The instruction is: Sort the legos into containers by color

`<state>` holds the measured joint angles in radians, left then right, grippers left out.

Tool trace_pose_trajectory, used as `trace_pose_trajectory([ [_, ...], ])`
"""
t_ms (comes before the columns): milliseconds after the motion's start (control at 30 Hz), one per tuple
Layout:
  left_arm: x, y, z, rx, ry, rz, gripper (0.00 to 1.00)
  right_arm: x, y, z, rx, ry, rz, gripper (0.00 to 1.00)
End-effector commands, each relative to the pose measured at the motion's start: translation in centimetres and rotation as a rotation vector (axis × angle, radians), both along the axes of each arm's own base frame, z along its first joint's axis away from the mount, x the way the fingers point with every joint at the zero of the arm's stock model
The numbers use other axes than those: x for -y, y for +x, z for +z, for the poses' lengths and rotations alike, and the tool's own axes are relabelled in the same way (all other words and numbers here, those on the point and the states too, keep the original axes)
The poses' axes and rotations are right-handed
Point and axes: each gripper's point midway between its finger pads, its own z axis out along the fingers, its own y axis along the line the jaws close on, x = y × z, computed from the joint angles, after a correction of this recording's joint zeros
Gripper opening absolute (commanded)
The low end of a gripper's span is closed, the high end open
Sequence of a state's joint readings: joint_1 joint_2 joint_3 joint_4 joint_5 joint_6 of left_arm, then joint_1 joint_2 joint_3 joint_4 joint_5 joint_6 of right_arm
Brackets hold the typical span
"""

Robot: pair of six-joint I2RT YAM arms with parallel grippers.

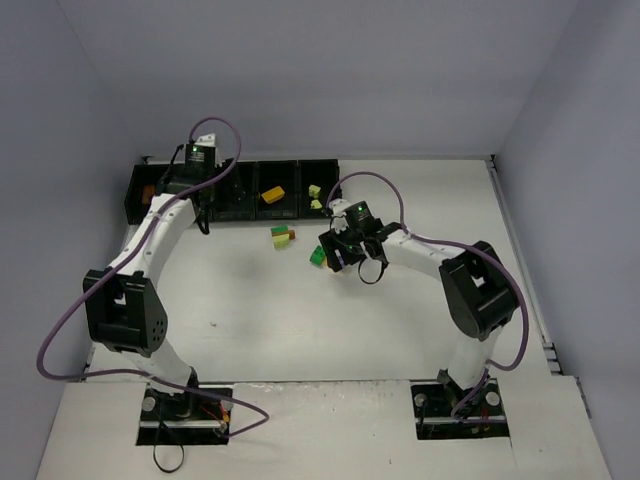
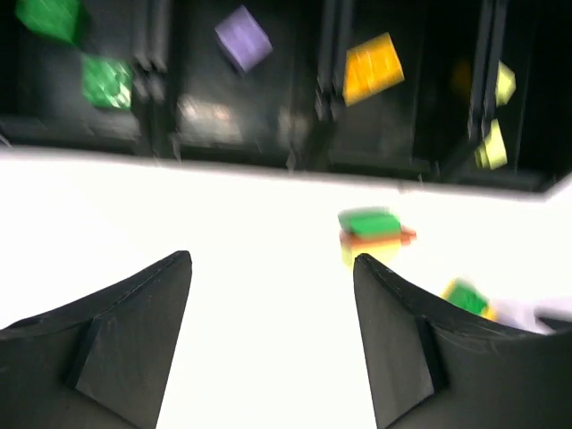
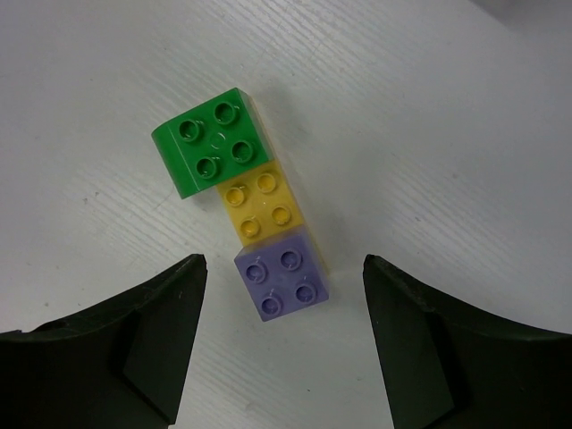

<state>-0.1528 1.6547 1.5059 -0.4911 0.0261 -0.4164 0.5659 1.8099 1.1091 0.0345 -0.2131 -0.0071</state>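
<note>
Studded square green brick (image 3: 214,143), yellow brick (image 3: 259,208) and lilac brick (image 3: 281,284) touch in a row on the white surface (image 3: 447,134) beneath the right gripper (image 3: 281,266), jaws wide, empty; left gripper (image 2: 270,259), jaws wide, empty, faces black bins (image 2: 326,89).

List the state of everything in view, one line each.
left gripper, open, empty, near the bins
right gripper, open, empty, over the brick row
brick row, green, yellow, lilac touching in line, on table
brick stack, green on orange on yellow, outside bins
bins, open-topped, partly filled
</note>
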Motion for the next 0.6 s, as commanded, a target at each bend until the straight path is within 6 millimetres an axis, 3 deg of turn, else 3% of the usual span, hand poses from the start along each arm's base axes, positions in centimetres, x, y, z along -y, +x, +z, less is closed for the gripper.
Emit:
trace_pose_trajectory([
  [0, 1.6, -2.4, 1.8, 0.015, -0.058, -0.050, 0.67, -0.4, 1.5, 1.6, 0.076, -0.016, -0.001, 0.67],
  [67, 3.5, -4.5, 0.9, -0.014, -0.073, -0.108, 0.67, -0.4, 1.1, 1.2, 0.068, -0.027, -0.003, 0.67],
  [133, 4.1, -5.0, 1.1, -0.007, -0.080, -0.130, 0.67, -0.4, 1.1, 1.1, 0.068, -0.030, -0.004, 0.67],
  [167, 4.5, -5.7, 0.0, -0.030, -0.075, -0.144, 0.67, -0.2, 1.0, 0.9, 0.068, -0.040, -0.009, 0.67],
  [300, 6.4, -7.5, -1.1, -0.052, -0.091, -0.206, 0.67, 0.0, 0.8, 0.2, 0.072, -0.063, -0.004, 0.68],
  [567, 7.6, -9.6, -1.8, -0.066, -0.089, -0.261, 0.67, -0.8, 0.6, -1.2, 0.070, -0.065, 0.024, 0.68],
])
